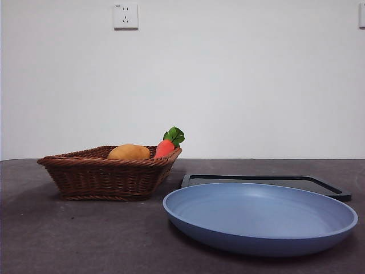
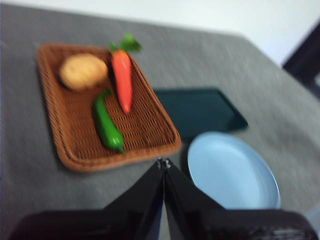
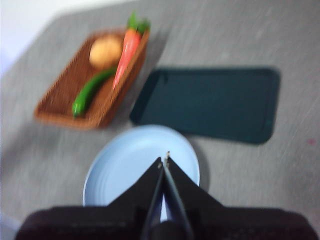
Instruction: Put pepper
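Pepper [image 2: 106, 125]: lies flat in the wicker basket [image 2: 70, 130], beside the carrot [image 2: 122, 79] and near the potato [image 2: 83, 71] (hidden behind the basket wall in the front view).
Basket: on the table's left, well apart from both grippers.
Black tray [image 1: 319, 185]: right of the basket, behind the plate.
Blue plate [image 1: 259, 217]: nearest the front camera, bare.
Left gripper [image 2: 163, 163]: jaws pressed together, gripping nothing, held up well away from the basket.
Right gripper [image 3: 164, 159]: jaws closed, gripping nothing, held up short of the plate.
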`<state>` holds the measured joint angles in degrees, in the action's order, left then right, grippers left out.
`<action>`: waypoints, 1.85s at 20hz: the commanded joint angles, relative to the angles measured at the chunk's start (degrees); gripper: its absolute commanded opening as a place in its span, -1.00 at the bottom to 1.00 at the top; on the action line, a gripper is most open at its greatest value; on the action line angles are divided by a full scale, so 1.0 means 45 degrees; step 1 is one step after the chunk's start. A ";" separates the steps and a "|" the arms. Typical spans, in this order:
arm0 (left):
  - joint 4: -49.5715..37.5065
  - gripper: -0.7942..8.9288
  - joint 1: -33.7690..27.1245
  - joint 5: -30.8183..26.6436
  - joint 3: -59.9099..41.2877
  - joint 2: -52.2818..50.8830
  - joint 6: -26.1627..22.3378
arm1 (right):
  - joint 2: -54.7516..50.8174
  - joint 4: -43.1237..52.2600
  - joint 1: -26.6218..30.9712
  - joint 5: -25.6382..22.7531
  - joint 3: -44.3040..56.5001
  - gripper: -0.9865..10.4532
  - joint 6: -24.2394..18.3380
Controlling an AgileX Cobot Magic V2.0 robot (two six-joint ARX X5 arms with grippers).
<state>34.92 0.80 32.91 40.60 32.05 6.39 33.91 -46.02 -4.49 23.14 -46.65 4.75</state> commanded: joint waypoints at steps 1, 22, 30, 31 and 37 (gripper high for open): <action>0.1307 -0.82 -0.0024 0.0461 0.0933 0.0680 -0.1773 | 0.0801 -0.1593 -0.0121 0.0214 -0.1180 -0.82 -0.1807; 0.2817 0.01 -0.0015 0.0733 0.1831 0.1409 -0.2370 | 0.4279 -0.3638 -0.0209 0.0155 -0.2443 -0.24 -0.1919; 0.2822 0.01 -0.0015 0.0738 0.1831 0.1409 -0.2370 | 0.9175 -0.1778 -0.0894 0.0117 -0.2443 -0.24 -0.1923; 0.2822 0.01 -0.0015 0.0738 0.1831 0.1409 -0.2370 | 0.9768 -0.1481 -0.1117 0.0092 -0.2443 -0.24 -0.1923; 0.2822 0.01 -0.0015 0.0733 0.1831 0.1409 -0.2370 | 1.2463 0.0087 -0.2147 -0.1224 -0.2438 -0.24 -0.1923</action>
<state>48.31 0.80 35.97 47.70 38.28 -4.05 89.17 -45.87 -13.96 17.91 -56.73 -4.25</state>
